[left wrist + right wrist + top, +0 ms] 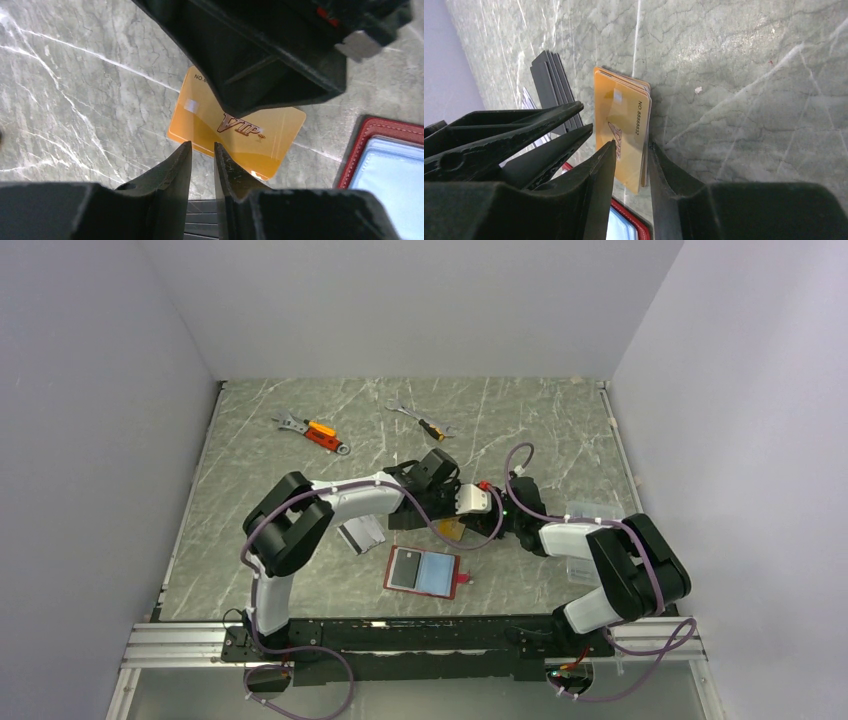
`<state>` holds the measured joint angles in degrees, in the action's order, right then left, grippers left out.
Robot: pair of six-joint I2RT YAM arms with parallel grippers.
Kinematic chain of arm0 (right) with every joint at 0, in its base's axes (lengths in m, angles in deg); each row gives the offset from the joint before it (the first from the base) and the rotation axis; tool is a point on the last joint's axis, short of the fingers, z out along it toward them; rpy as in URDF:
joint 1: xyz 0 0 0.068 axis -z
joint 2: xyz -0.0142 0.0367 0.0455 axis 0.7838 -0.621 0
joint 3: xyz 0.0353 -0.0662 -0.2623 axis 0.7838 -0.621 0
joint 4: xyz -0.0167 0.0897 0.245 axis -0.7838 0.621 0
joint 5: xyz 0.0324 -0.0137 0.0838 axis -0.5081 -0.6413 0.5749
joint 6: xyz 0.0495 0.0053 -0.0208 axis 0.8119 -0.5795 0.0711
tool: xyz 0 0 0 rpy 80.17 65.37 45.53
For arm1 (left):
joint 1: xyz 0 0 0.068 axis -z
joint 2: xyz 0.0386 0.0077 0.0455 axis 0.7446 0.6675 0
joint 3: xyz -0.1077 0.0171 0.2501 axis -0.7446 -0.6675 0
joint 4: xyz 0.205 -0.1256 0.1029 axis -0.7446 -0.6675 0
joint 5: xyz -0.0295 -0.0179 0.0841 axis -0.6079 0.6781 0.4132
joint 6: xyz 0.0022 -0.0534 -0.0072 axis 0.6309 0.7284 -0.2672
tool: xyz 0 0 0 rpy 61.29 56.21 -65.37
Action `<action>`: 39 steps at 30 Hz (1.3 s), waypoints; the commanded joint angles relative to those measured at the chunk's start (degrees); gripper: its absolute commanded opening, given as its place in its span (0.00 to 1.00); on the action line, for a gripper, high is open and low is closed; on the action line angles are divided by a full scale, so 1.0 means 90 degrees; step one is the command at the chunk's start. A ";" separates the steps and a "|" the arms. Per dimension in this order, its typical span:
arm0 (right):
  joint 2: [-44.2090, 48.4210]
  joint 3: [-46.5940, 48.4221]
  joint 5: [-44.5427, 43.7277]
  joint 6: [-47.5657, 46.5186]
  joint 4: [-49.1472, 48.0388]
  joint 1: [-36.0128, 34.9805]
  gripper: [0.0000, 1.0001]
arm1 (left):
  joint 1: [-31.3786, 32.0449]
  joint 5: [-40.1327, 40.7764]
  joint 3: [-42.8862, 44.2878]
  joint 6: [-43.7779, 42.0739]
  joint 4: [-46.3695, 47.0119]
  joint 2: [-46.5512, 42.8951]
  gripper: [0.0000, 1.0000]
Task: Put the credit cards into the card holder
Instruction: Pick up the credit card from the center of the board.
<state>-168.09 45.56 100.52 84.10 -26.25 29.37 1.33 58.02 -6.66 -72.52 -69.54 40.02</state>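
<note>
An orange-gold credit card (200,107) marked VIP lies at the table's middle, also visible as the card (450,530) and the card (621,115). My right gripper (632,145) straddles it. Its jaws stand apart, one finger against the card's long edge and the other tip over its face. My left gripper (202,146) is open with nothing between its fingers, its tips at the card's near edge. The red card holder (435,575) lies open just in front, its left half dark and its right half pale blue. Its rim shows as the holder (372,130) and the holder (631,224). Silver-grey cards (362,533) lie fanned to the left.
Two orange-handled wrenches (312,430) (425,423) lie at the back of the marble table. Grey walls close the table on three sides. Both arms meet over the middle, and the metal rail (400,640) runs along the near edge.
</note>
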 commanded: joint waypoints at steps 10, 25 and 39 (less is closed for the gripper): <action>0.0060 -0.0406 -0.0381 0.0094 0.0494 -0.0044 0.37 | 0.0228 0.0444 0.0134 0.0000 0.0067 0.0392 0.26; 0.0175 -0.0832 -0.0514 0.0456 0.0029 -0.0182 0.38 | 0.0361 -0.0368 0.0072 0.0353 -0.0128 0.0393 0.24; 0.0094 -0.0735 -0.0896 0.0441 0.0289 -0.0295 0.38 | -0.0426 -0.1649 0.0311 0.0807 -0.0490 -0.0335 0.27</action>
<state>-166.14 40.25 97.66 90.09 -33.47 27.12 -0.20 48.10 -5.75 -67.06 -72.84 41.88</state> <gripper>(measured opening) 0.380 0.260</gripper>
